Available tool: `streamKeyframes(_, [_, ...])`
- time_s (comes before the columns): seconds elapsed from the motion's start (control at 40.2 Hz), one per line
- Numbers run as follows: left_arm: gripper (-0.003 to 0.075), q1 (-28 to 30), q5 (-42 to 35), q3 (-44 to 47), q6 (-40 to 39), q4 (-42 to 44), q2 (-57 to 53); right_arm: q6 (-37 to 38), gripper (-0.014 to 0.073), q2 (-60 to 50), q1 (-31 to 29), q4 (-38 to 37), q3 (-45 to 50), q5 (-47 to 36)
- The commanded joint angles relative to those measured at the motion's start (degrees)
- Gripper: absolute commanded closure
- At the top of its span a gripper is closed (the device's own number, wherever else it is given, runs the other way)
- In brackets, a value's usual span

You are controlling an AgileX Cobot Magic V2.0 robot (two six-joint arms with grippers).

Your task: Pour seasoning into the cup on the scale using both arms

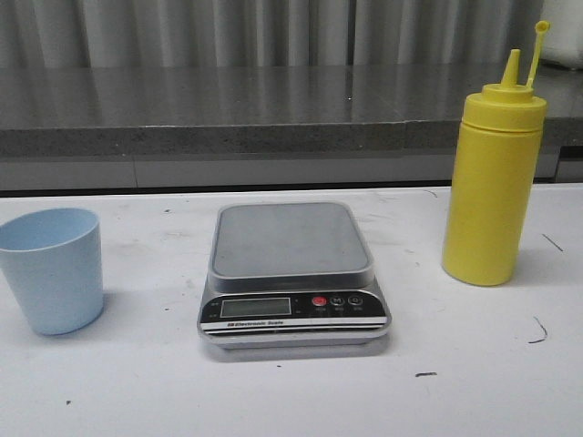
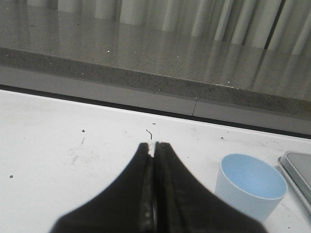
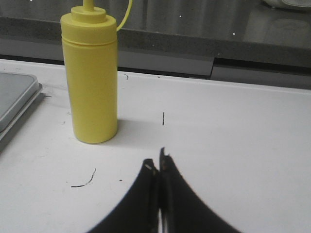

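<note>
Left gripper (image 2: 154, 145) low over the white table (image 1: 474, 382), fingers pressed together with nothing between them, pointing toward the grey ledge (image 2: 146, 77) at the back. Just beside it in the left wrist view, the pale blue cup (image 2: 250, 191), upright and not touched. Right gripper (image 3: 156, 162) also low over the table, fingers closed on nothing, tips near a thin dark mark (image 3: 85, 182) on the surface. In front of it, apart from the tips, the yellow seasoning bottle (image 3: 92, 82), standing upright.

In the front view, no arm visible. Cup (image 1: 53, 269) on the table at the left, scale (image 1: 293, 273) in the middle with bare platform, seasoning bottle (image 1: 490, 177) at the right with nozzle uncovered and cap hanging up on its tether. All three well apart from each other.
</note>
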Motion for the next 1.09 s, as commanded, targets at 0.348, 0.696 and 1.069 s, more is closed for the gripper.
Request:
streamKeyframes(0.348, [0.0740, 0.3, -9.0, 1.3, -0.4, -0.5, -0.9, 0.1, 0.0664, -0.9, -0.3, 0.2, -0.4, -9.0])
streamKeyframes(0.696, [0.0741, 0.3, -26.9, -3.3, -1.8, -3.9, -0.6, 0.1, 0.0664, -0.9, -0.3, 0.2, -7.0, -12.9])
streamKeyframes(1.069, [0.0741, 0.3, -13.3, -25.6, -1.7, 14.3, 18.2, 0.1, 0.0664, 12.9, -0.3, 1.2, -26.9, 1.5])
